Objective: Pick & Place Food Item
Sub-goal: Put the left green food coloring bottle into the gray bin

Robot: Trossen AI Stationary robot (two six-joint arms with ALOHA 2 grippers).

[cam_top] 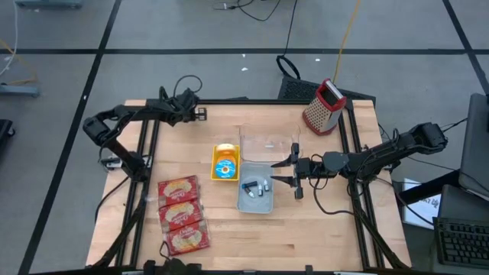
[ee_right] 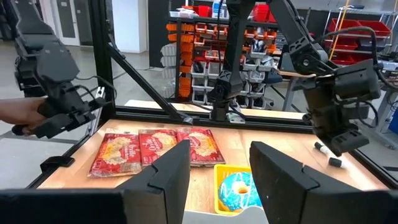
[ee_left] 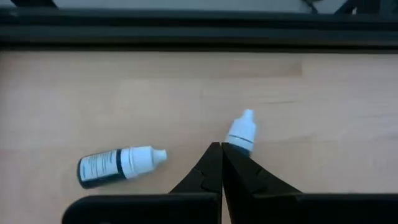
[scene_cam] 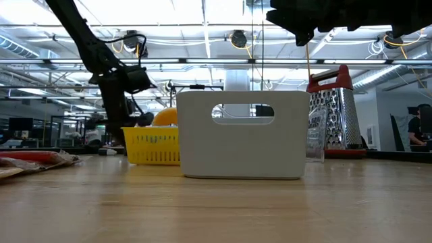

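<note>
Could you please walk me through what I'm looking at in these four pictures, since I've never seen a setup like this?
It is a robot with two dark arms at a wooden table. One picture looks straight down from above, one looks level across the table, and two come from cameras on the arms' wrists.

On the table lie three red food packets, a yellow basket holding a blue-iced doughnut, a white bin with small items inside, and a red-topped grater.

The left gripper is moving at the far edge, shut and empty, near two small dropper bottles.

The right gripper hovers above the bin with its fingers apart, holding nothing.
</note>
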